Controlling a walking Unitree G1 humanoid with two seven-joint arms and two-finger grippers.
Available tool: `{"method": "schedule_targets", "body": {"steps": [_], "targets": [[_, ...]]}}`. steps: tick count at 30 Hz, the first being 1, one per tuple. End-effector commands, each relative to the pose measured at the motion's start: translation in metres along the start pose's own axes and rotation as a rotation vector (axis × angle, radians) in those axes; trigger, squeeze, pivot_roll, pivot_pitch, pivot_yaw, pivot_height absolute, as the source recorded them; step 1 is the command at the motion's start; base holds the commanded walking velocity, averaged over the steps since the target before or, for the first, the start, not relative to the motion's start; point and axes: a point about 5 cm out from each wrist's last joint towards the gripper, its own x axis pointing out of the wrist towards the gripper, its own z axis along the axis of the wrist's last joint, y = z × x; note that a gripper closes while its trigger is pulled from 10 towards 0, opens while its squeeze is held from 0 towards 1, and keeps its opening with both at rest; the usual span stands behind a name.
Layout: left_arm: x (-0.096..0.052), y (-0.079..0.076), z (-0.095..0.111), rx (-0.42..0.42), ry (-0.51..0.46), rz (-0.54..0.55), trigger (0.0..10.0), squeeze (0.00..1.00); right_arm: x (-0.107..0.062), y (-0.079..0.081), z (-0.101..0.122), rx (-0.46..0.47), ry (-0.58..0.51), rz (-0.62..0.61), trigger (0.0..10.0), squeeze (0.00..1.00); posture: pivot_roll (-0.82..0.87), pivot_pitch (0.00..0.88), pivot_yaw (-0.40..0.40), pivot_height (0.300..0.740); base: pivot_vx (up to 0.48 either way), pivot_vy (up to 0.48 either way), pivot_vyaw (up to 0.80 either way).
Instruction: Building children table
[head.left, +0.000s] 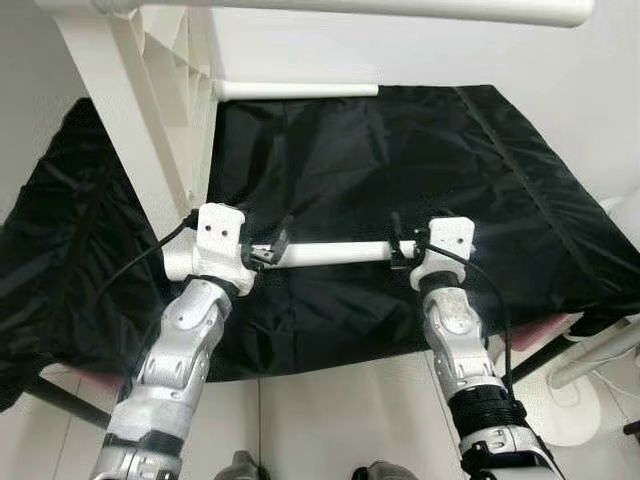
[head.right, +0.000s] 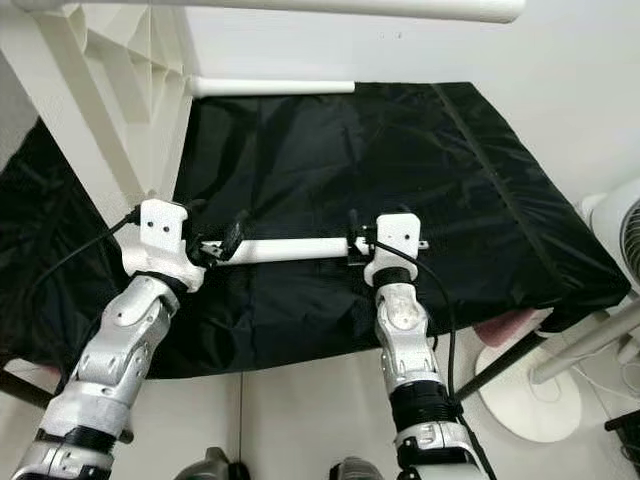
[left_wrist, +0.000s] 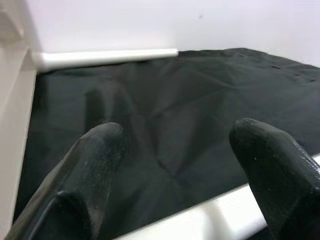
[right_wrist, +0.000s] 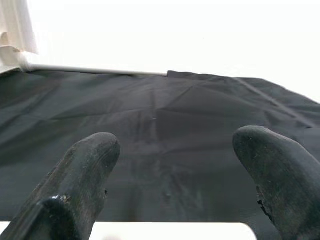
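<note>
A white tube-shaped table leg (head.left: 330, 253) lies crosswise on the black cloth (head.left: 400, 170), between my two grippers. My left gripper (head.left: 268, 250) sits at the leg's left end and my right gripper (head.left: 398, 250) at its right end. In both wrist views the black fingers (left_wrist: 95, 150) (right_wrist: 90, 155) stand wide apart, open, with the white leg (left_wrist: 210, 215) (right_wrist: 170, 231) running low across their bases. A second white leg (head.left: 290, 90) lies along the wall at the cloth's far edge. The white table top (head.left: 140, 120) stands on edge at the left.
Another white leg (head.left: 400, 8) juts across the top of the head views. A white fan (head.right: 620, 230) and its round base (head.right: 520, 390) stand on the tiled floor at the right. The black cloth drapes over a low platform against a white wall.
</note>
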Motion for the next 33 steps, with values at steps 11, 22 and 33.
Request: {"method": "schedule_targets", "body": {"steps": [11, 22, 33], "targets": [[0.018, 0.001, -0.007, -0.052, 0.036, 0.057, 10.0, 0.0, -0.002, 0.001, 0.003, -0.026, -0.057, -0.022, 10.0, 0.0, -0.1, 0.0, 0.096, 0.74, 0.0, 0.0, 0.0], [0.018, 0.012, -0.004, 0.047, 0.043, 0.049, 10.0, 0.0, 0.002, 0.005, 0.002, 0.015, -0.06, 0.004, 10.0, 0.0, -0.07, 0.0, 0.117, 0.74, 0.0, 0.0, 0.0], [0.023, 0.006, 0.013, 0.057, -0.074, 0.0, 10.0, 1.0, 0.009, -0.009, 0.008, 0.051, -0.078, 0.013, 10.0, 1.0, -0.05, 0.0, 0.032, 0.74, 0.0, 0.0, 0.0]]}}
